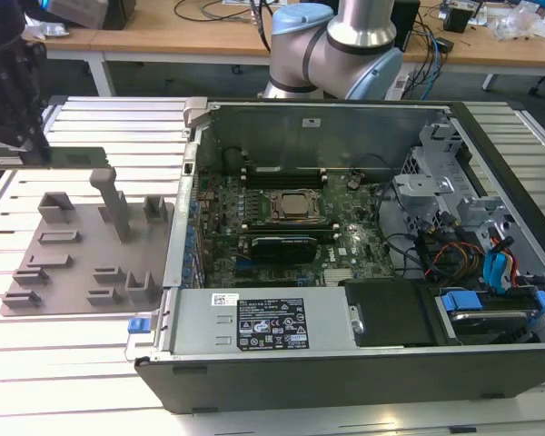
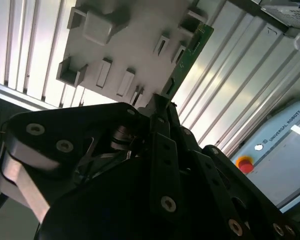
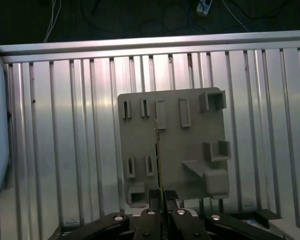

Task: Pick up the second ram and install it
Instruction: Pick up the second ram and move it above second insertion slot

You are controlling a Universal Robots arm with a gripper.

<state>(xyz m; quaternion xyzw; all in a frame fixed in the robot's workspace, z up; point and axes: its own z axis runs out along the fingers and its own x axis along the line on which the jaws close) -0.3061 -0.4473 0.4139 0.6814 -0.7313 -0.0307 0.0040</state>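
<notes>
A slatted metal bench [image 1: 91, 363] carries everything. On it, towards the exterior view's right, lies an open computer case [image 1: 345, 391]. Its green motherboard [image 1: 345, 250] is exposed, with the processor socket [image 1: 295, 206] near the middle. The robot arm [image 1: 345, 45] rises just behind the case.

At the exterior view's left, just beside the case wall, a grey fixture tray [image 1: 73, 263] with upright posts lies flat on the bench. It shows in both wrist views [image 2: 125, 45] [image 3: 190, 145], with the bench slats [image 3: 65, 150] around it.

The dark gripper [image 1: 29, 145] hangs at the far left of the exterior view, over the tray's far edge and well apart from the case. In both wrist views [image 2: 160, 102] [image 3: 162, 197] its fingers are pressed together on the second ram [image 1: 68, 156] near its middle.

The second ram is a long, narrow green stick. In the exterior view it runs level from the gripper towards the tray's tallest post [image 1: 109, 195], in the air above the tray. In the second wrist view it reaches out from the fingertips [image 2: 190, 55] alongside one edge of the tray. In the first wrist view it is seen edge-on as a thin line [image 3: 157, 150] crossing the tray's slotted holders. It is outside the case and not seated in the motherboard.
</notes>
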